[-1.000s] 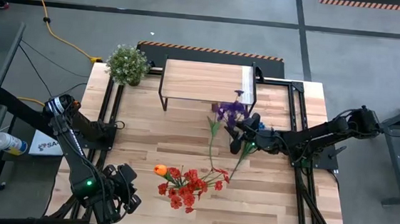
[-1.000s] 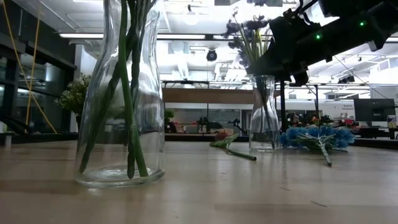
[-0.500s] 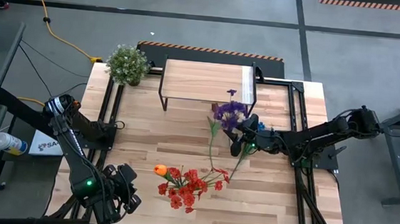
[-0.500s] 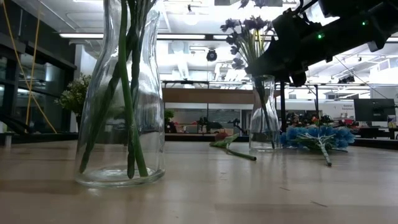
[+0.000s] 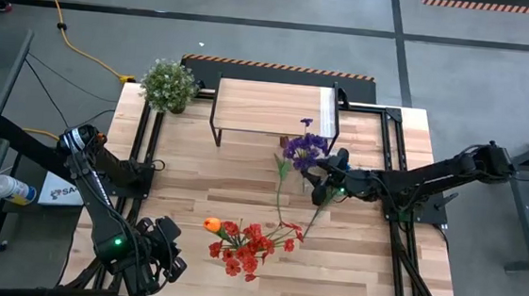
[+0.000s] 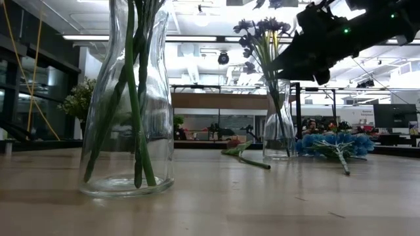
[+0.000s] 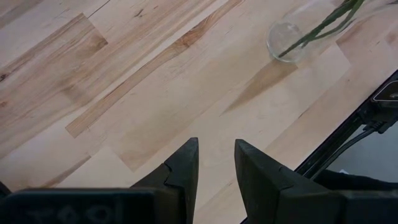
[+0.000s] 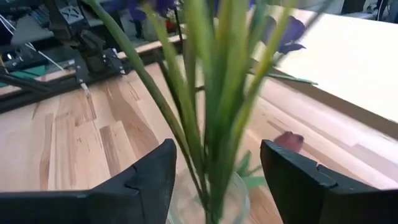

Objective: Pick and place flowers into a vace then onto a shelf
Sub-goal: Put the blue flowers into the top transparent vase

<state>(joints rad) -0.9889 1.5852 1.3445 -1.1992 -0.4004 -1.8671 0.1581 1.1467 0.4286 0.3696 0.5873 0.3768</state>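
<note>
A glass vase (image 6: 279, 121) stands right of mid-table with purple flowers (image 5: 304, 149) upright in it. My right gripper (image 5: 319, 177) is open, level at the vase's right. In the right wrist view its fingers stand on either side of the green stems (image 8: 211, 124) above the vase mouth, apart from them. A second vase (image 6: 128, 98) near the front edge holds red flowers and an orange one (image 5: 243, 244). Blue flowers (image 6: 335, 143) and loose stems (image 5: 280, 195) lie on the table. My left gripper (image 7: 216, 163) hovers open over the front left corner.
The shelf (image 5: 272, 106) stands at the table's far edge, just beyond the purple-flower vase. A bushy potted plant (image 5: 168, 84) sits at the far left corner. A maroon bloom (image 8: 289, 140) lies on the wood near the vase. Bare planks lie across the left half.
My right gripper has drawn back a little toward the table's right edge and risen slightly. The purple flowers have swayed in their vase, and their blooms stand a bit differently than a second ago. The vase has stayed in place.
</note>
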